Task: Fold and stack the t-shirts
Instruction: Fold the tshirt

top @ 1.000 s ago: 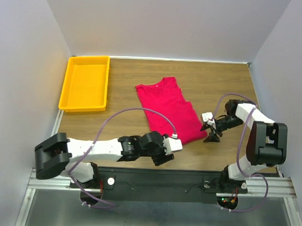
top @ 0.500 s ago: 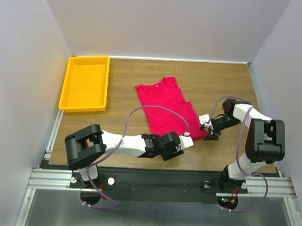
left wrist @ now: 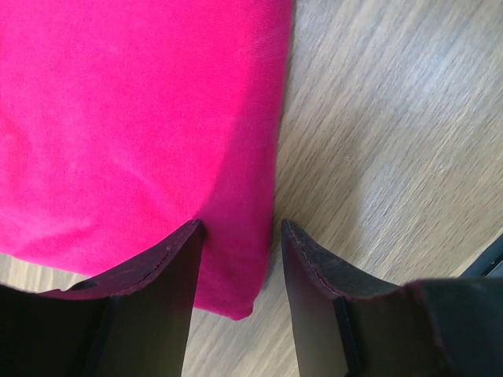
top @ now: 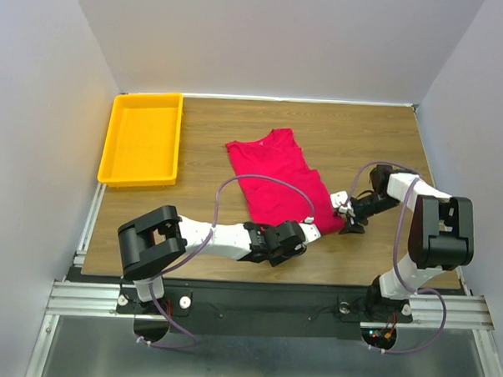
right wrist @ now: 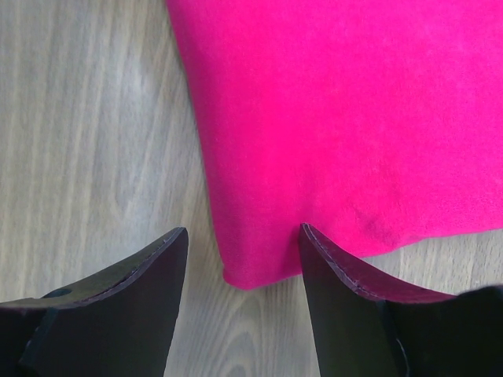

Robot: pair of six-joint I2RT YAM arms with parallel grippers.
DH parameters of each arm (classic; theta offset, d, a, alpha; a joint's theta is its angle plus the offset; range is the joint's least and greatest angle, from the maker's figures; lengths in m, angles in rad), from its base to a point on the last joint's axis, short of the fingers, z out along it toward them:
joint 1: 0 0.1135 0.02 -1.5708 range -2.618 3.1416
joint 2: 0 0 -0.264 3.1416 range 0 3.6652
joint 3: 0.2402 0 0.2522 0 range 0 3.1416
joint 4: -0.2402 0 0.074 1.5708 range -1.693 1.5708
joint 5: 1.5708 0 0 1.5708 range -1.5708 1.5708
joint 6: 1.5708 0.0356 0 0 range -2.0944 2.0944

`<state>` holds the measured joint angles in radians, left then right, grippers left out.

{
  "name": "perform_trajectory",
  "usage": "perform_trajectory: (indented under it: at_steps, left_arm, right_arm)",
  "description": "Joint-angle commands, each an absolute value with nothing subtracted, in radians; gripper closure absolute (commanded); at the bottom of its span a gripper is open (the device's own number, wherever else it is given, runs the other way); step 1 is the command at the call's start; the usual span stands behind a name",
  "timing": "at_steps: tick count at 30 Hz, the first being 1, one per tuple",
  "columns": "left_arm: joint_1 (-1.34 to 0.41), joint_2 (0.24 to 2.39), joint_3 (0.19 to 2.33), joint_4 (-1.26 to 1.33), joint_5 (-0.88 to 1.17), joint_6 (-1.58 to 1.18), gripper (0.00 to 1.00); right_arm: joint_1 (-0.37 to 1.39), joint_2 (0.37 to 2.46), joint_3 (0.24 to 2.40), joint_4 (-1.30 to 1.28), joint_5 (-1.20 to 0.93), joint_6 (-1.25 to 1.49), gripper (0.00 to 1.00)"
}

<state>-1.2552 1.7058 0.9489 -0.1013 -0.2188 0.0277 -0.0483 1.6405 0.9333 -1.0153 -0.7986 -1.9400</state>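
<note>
no text, label, brand, number or sign can be read in any of the three views. the red t-shirt (top: 281,180) is seen as plain cloth without print, and the yellow tray (top: 140,182) is seen with plain walls. the small white parts on the arms are too small for any writing on them to be made out.

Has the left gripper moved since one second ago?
Yes. The left gripper moved down toward the table, reaching the red t-shirt's near corner.
</note>
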Motion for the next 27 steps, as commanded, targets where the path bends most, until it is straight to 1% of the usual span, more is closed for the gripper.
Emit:
perform_trajectory:
  at_steps: [1,7,10,12,13,15,16,17,18,19,20,22,23,27]
  left_arm:
    - [-1.267,1.709,0.966,-0.172,-0.232,-0.051,0.44]
    - [-1.269,1.701,0.969,-0.196,-0.207,-0.11,0.44]
    - [-1.269,1.71,0.959,-0.193,-0.195,-0.14,0.44]
    - [-1.269,1.712,0.95,-0.186,-0.187,-0.155,0.45]
    - [-1.269,1.713,0.946,-0.181,-0.187,-0.158,0.48]
    - [-1.269,1.717,0.934,-0.167,-0.183,-0.164,0.52]
    - [-1.269,1.715,0.93,-0.163,-0.183,-0.169,0.56]
    - [-1.269,1.717,0.924,-0.16,-0.183,-0.169,0.59]
    - [-1.269,1.715,0.92,-0.152,-0.184,-0.172,0.63]
    - [-1.269,1.71,0.919,-0.15,-0.187,-0.173,0.69]
    - [-1.269,1.706,0.914,-0.147,-0.187,-0.173,0.84]
    - [-1.269,1.678,0.908,-0.141,-0.198,-0.173,1.0]
    - [-1.269,1.665,0.901,-0.138,-0.201,-0.163,1.0]
    - [-1.267,1.577,0.879,-0.117,-0.203,-0.134,1.0]
  right_arm:
    - [-0.029,1.649,0.913,-0.964,-0.766,-1.937,0.36]
    - [-0.009,1.652,0.879,-0.894,-0.727,-1.91,0.38]
    - [-0.006,1.648,0.855,-0.859,-0.71,-1.899,0.42]
    - [-0.005,1.641,0.835,-0.828,-0.706,-1.891,0.47]
    - [-0.005,1.637,0.83,-0.812,-0.704,-1.89,0.49]
    - [-0.005,1.631,0.816,-0.793,-0.7,-1.882,0.58]
    - [-0.005,1.629,0.813,-0.778,-0.699,-1.879,0.62]
    - [-0.005,1.625,0.81,-0.772,-0.699,-1.875,0.71]
    - [-0.005,1.62,0.807,-0.766,-0.701,-1.868,0.76]
    - [-0.005,1.617,0.808,-0.762,-0.703,-1.865,0.8]
    - [-0.005,1.608,0.807,-0.758,-0.707,-1.862,0.86]
    - [-0.005,1.595,0.813,-0.758,-0.719,-1.841,0.92]
    - [-0.006,1.588,0.816,-0.759,-0.726,-1.833,0.95]
    - [-0.006,1.531,0.833,-0.765,-0.749,-1.775,0.99]
